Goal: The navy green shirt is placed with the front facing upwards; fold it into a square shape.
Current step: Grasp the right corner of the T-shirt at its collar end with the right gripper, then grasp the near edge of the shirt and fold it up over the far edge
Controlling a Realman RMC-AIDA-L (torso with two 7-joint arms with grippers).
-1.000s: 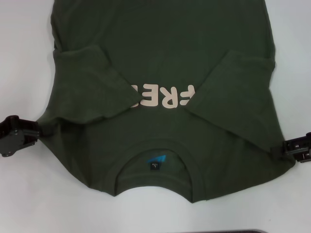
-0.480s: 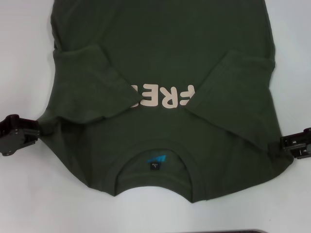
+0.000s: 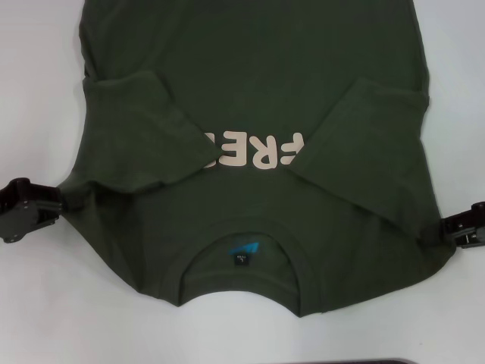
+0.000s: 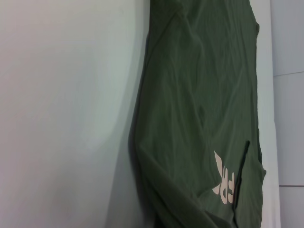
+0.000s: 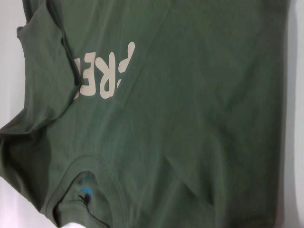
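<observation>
Head view shows the left claw (image 3: pixel 57 203) at the shirt's (image 3: pixel 250 98) left edge, level with the shoulder, its dark tip touching the cloth there; whether its jaws are parted or pinching the fabric cannot be told. The right claw (image 3: pixel 449 229) sits at the shirt's right edge, just beside the other shoulder, its tip against the cloth; its jaws cannot be read either. Neither wrist view shows that arm's own claw.

Between the two claws the shirt lies face up on the white worktop (image 3: pixel 38 91), collar (image 3: pixel 241 235) toward the robot and hem toward the far side. Both sleeves are folded inward over the chest: the left sleeve (image 3: pixel 148 125) and the right sleeve (image 3: pixel 371 125) lie slanted across the front, each covering an end of the cream lettering (image 3: pixel 254 152), so only the middle letters show. A small dark label (image 3: pixel 240 260) sits inside the collar with a blue mark just above it. The cloth bunches slightly at the shirt's left edge near the left claw.
</observation>
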